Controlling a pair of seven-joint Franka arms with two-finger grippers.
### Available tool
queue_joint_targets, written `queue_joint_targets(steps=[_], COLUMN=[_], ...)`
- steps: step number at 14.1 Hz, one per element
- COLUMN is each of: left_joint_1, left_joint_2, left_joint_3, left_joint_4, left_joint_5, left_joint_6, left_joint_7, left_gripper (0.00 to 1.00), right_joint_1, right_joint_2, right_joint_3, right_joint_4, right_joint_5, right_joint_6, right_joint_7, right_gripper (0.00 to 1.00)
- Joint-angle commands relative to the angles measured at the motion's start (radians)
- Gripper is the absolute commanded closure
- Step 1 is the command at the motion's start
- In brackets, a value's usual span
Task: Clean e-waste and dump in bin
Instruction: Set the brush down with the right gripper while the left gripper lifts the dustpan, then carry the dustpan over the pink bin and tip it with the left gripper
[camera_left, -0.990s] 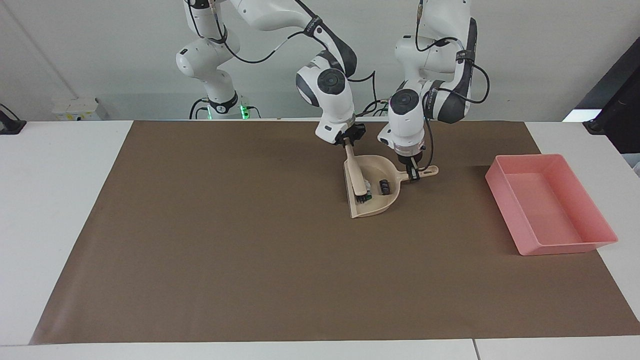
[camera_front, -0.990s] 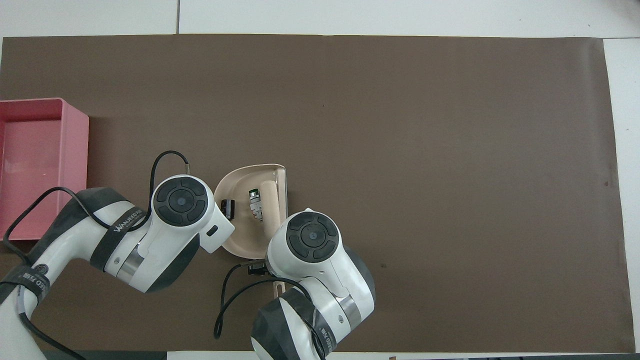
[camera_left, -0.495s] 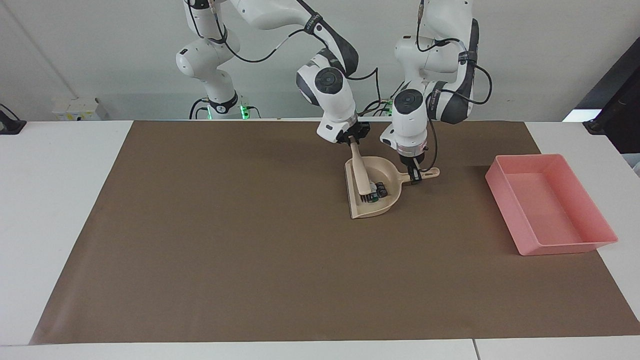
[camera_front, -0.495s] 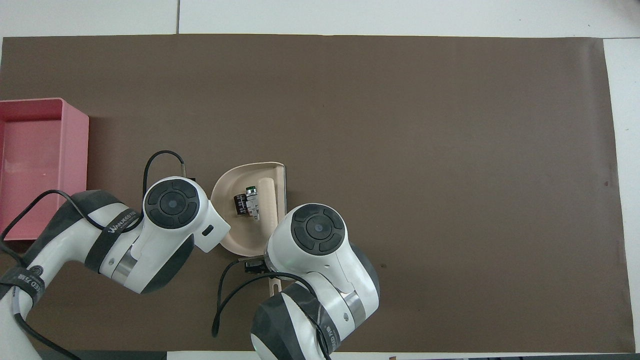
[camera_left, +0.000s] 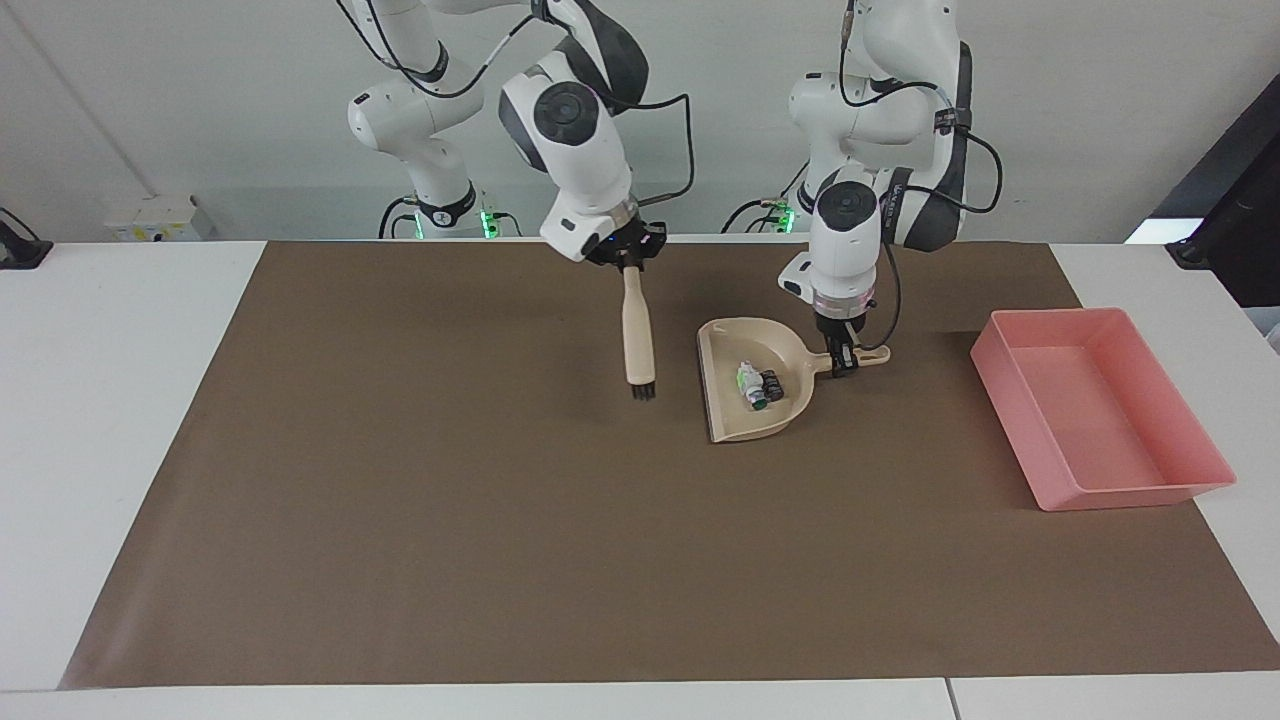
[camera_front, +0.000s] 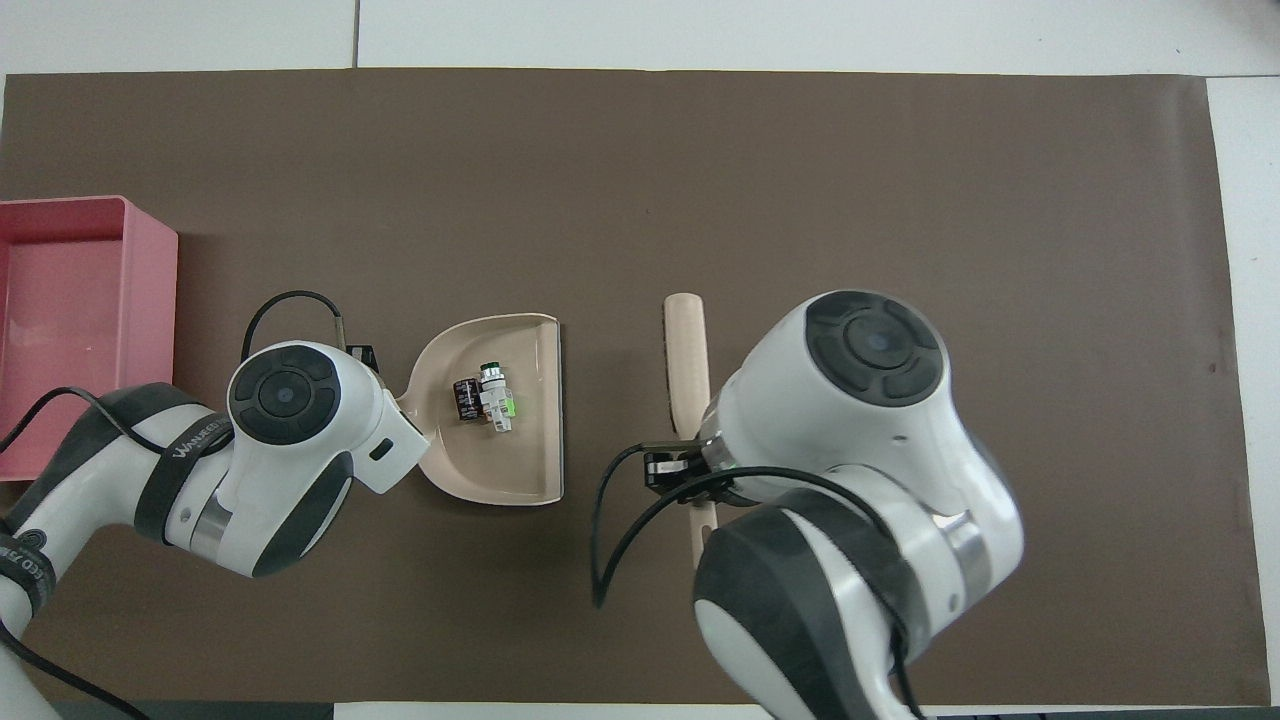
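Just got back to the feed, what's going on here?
The left end effector is shut on the dustpan handle; both e-waste pieces lie in the pan on the mat. The right end effector holds the brush raised beside the pan. The bin is empty; dumping is not yet done.

e-waste pieces (camera_left: 759, 386): 2 | dustpan (camera_left: 725, 416): 1 | brush (camera_left: 636, 338): 1 | bin (camera_left: 1098, 490): 1

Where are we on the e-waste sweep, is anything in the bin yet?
Done: both e-waste pieces lie in the dustpan. In hand: the left gripper is shut on the dustpan's handle; the right gripper holds the brush over the mat, beside the pan. Left: the pink bin holds nothing yet; the pan must be carried over and tipped.
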Motion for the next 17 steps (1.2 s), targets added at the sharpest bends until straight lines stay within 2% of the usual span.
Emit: queue_joint_targets(steps=[1,4,6,9,10,13,17], left_joint_1=[0.048,0.097,0.145,0.191,0.205,0.330,0.454], left_joint_2=[-0.035,-0.083,-0.089,-0.100,-0.118,-0.144,-0.140], left_joint_3=[0.002,0.005,0.013,0.016,0.021,0.025,0.032], left_joint_4=[-0.020,-0.002,0.056,0.107,0.107,0.167,0.231], left_joint_5=[-0.079,-0.174,-0.214,-0.256,-0.260,-0.375,-0.454], left_joint_6=[0.025,-0.016,-0.083,-0.160,-0.179,-0.274,-0.340], left_joint_7=[0.108,0.244,0.318,0.389,0.425,0.592,0.726], left_gripper=[1.00,1.00,1.00,1.00,1.00,1.00,1.00], right_joint_1=[-0.150,-0.336,-0.445,-0.598,-0.631,-0.692,-0.697], right_joint_2=[-0.070,-0.088,-0.093,-0.107,-0.103,-0.090,-0.091], right_joint_3=[0.013,0.013,0.013,0.013,0.013,0.014,0.013], right_joint_4=[-0.023,-0.023,-0.042,-0.137,-0.167,-0.239,-0.299], right_joint_5=[-0.106,-0.169,-0.206,-0.246,-0.263,-0.298,-0.320], right_joint_6=[-0.064,-0.128,-0.145,-0.063,-0.037,0.070,0.152], right_joint_7=[-0.054,-0.235,-0.358,-0.540,-0.573,-0.668,-0.674], right_gripper=[1.00,1.00,1.00,1.00,1.00,1.00,1.00])
